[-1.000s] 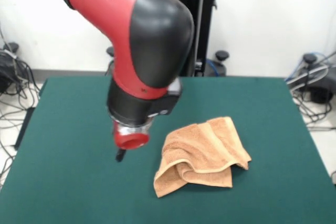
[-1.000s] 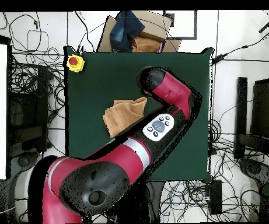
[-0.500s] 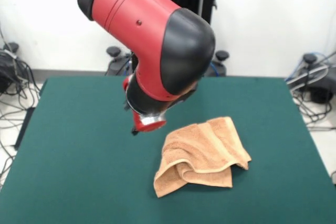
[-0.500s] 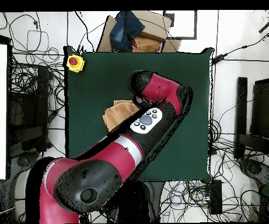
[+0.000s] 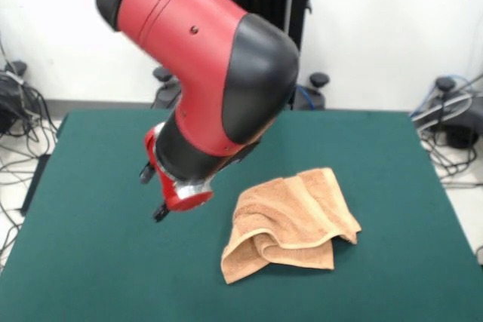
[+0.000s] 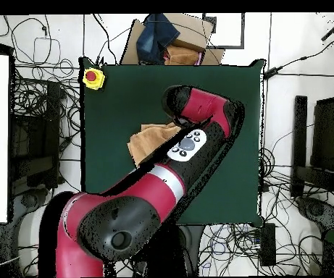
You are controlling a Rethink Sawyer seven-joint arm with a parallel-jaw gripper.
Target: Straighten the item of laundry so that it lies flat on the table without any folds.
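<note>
No legible text, labels, brand marks, numbers or signs in either view. The arm (image 5: 204,58) shows plain red and black shells with no readable marking. The towel (image 5: 290,220) shows no label from these angles. Buttons on the arm's control pad (image 6: 186,145) appear only as small dark dots, too small to read. The yellow box with a red button (image 6: 93,77) bears nothing readable.

White wall (image 5: 392,28) behind, pale floor (image 6: 282,108) strewn with black cables (image 6: 43,108), cardboard box (image 6: 173,40) at twelve o'clock, yellow button box (image 6: 93,77) at ten.
</note>
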